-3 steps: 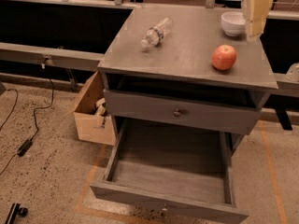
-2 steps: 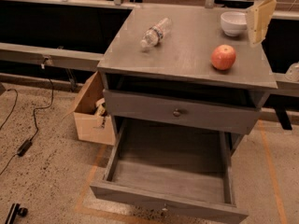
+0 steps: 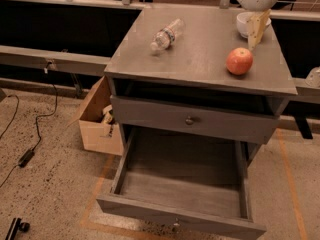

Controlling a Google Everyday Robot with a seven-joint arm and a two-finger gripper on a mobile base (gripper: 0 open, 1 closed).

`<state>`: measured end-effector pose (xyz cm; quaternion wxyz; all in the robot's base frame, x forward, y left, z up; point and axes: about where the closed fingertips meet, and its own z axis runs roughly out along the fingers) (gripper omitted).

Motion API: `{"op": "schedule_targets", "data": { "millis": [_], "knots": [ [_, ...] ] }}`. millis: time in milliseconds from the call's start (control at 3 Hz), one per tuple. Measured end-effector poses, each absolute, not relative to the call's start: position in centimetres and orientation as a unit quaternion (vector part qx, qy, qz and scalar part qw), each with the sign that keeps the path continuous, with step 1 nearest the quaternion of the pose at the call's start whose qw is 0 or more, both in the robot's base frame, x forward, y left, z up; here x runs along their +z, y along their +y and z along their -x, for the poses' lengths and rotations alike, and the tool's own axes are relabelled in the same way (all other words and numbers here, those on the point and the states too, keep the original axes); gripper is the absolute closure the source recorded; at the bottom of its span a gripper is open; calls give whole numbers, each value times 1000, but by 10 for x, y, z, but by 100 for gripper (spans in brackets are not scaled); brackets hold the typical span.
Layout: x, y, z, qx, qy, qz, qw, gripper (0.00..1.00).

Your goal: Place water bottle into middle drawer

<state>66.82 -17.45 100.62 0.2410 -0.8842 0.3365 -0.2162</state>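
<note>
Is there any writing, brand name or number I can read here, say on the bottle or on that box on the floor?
No text can be read anywhere.
Water bottle: its label band is too blurred to read.
Cardboard box beside the cabinet: its dark print is too blurred to read.
Middle drawer, upper drawer, red apple, white bowl: no text.
Robot's hand, above the cabinet's back right corner by the bowl: no readable marking.
</note>
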Motion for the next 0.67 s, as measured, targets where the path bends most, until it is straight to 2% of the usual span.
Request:
{"op": "schedule_targets", "data": {
  "millis": [667],
  "knots": [
    [980, -155, -708, -197, 259, 911, 254, 0]
  ]
}}
